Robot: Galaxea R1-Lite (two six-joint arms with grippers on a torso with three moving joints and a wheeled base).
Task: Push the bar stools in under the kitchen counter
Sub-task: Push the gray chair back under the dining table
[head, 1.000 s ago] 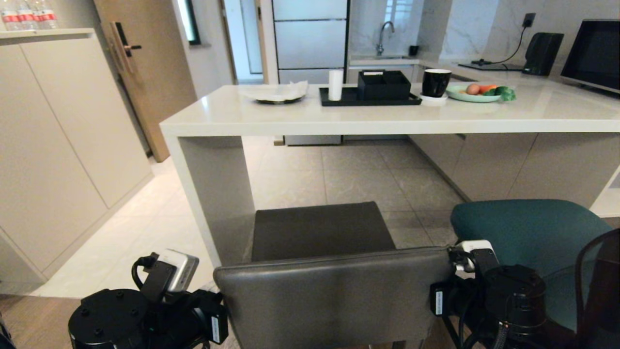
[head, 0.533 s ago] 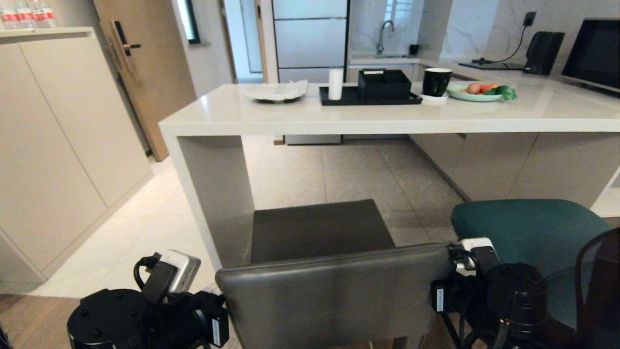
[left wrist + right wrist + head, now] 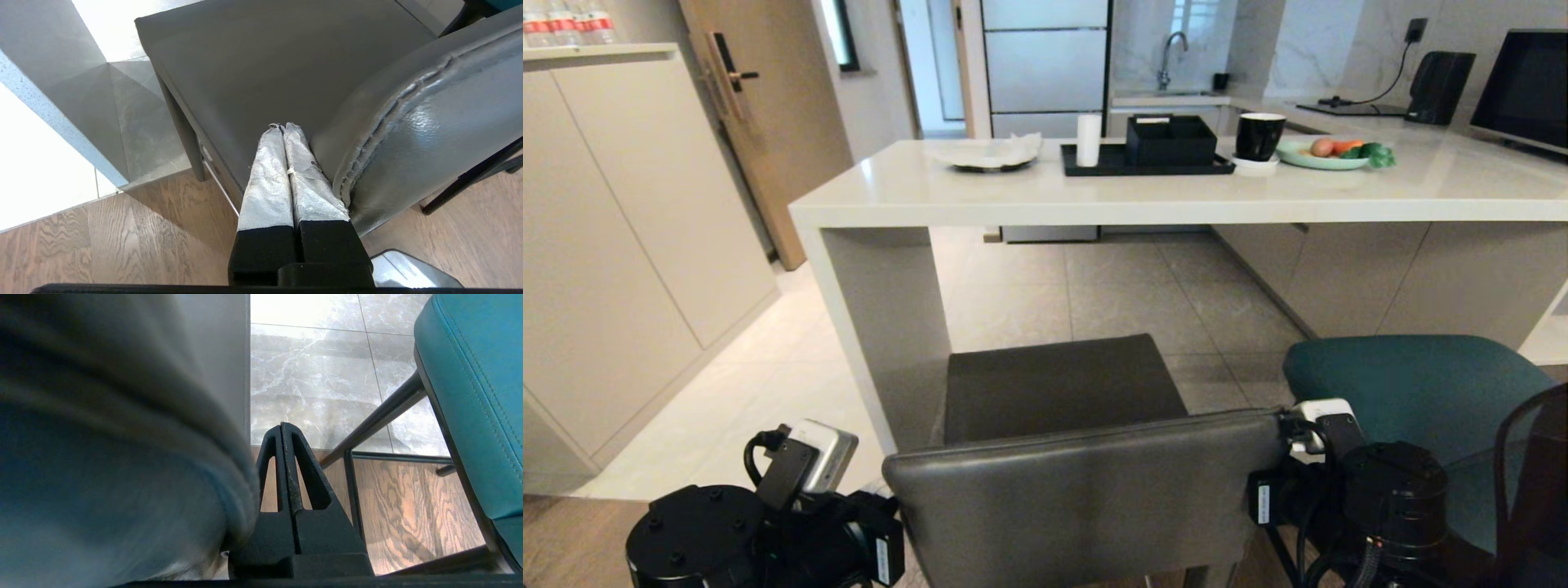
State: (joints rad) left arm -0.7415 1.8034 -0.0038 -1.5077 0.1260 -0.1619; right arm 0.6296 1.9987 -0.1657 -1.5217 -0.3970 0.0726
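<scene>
The dark-grey bar stool [image 3: 1062, 384] stands just in front of me, its low square back [image 3: 1086, 498] nearest and its seat [image 3: 265, 69] reaching toward the kitchen counter [image 3: 1192, 196]. My left gripper [image 3: 282, 126] is shut and empty, pressed along the left end of that back [image 3: 429, 134]. At the back's right end lies my right gripper [image 3: 282, 426], shut too, with the grey padding [image 3: 122, 457] against its side. The teal bar stool [image 3: 1413, 392] stands to the right, its seat [image 3: 474, 396] beside my right gripper. In the head view both grippers' tips are hidden behind the stool back.
On the counter are a black tray [image 3: 1143, 163] with a box and a white roll, a black mug [image 3: 1258, 137], a plate of vegetables [image 3: 1335, 155] and a covered dish [image 3: 990, 155]. The counter's side panel [image 3: 882, 327] stands left of the grey stool. Beige cabinets [image 3: 629, 245] line the left wall.
The whole view has shifted very slightly, the counter sitting a touch higher. The grey stool's seat has edged a little toward the counter. Both grippers stay shut at the back's ends.
</scene>
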